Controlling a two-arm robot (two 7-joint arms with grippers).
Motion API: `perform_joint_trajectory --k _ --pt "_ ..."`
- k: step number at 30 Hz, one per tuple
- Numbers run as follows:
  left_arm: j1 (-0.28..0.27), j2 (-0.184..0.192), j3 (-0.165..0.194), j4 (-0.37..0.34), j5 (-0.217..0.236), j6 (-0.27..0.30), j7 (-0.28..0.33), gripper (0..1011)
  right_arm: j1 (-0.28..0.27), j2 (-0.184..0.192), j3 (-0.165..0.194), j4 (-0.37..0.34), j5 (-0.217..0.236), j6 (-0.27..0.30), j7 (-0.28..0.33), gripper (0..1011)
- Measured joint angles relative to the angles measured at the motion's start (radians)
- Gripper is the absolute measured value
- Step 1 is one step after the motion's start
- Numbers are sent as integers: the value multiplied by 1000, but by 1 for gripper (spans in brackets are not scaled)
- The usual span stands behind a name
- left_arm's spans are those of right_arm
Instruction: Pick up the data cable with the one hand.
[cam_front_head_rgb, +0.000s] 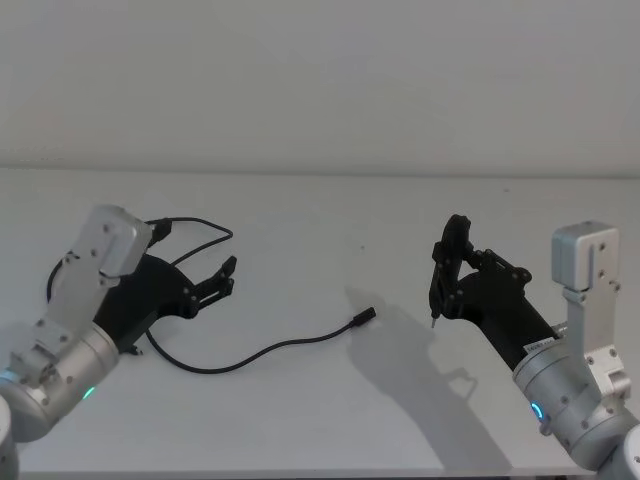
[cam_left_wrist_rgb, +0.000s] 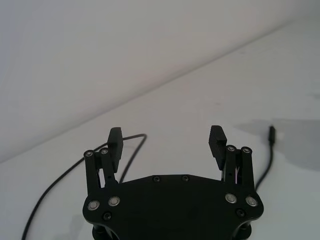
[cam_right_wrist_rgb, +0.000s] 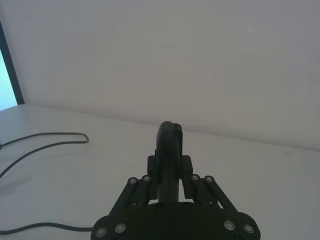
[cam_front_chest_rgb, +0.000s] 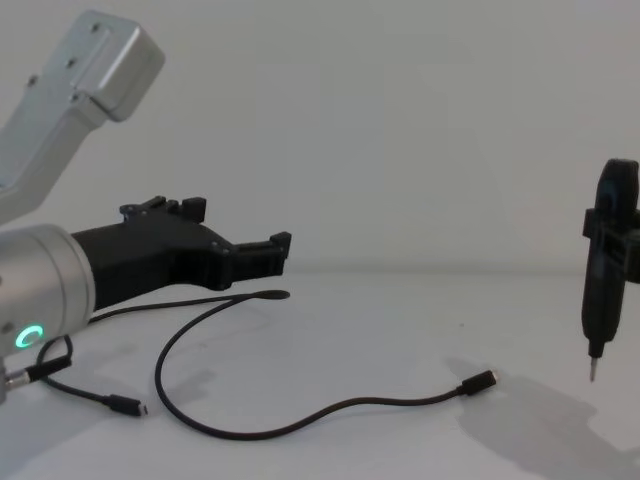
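Observation:
The data cable (cam_front_head_rgb: 262, 352) is a thin black cord lying in loose curves on the white table (cam_front_head_rgb: 330, 220). One plug (cam_front_head_rgb: 362, 319) rests near the table's middle, and the cord loops back under and behind my left arm. My left gripper (cam_front_head_rgb: 224, 279) hovers open and empty just above the cord's left part. In the left wrist view its fingers (cam_left_wrist_rgb: 114, 144) spread wide, with the cord (cam_left_wrist_rgb: 131, 150) beyond them and the plug (cam_left_wrist_rgb: 272, 135) farther off. The chest view shows the left gripper (cam_front_chest_rgb: 236, 230) above the cable (cam_front_chest_rgb: 300, 421) and a second plug (cam_front_chest_rgb: 128, 405).
My right gripper (cam_front_head_rgb: 446, 270) is raised at the right, shut on a narrow upright black tool (cam_front_chest_rgb: 601, 290) with a metal tip. The right wrist view shows that tool (cam_right_wrist_rgb: 169, 145) between the fingers. A plain wall stands behind the table's far edge (cam_front_head_rgb: 320, 172).

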Motion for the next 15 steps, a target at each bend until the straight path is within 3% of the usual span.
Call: perform_joint_trajectory --k 8,15 --pt "-9 56 -11 -19 -52 23 -117 1001 0 0 0 0 0 0 0 274" --pt "-32 122 -18 -27 -103 50 -255 1001 0 0 0 0 0 0 0 274"
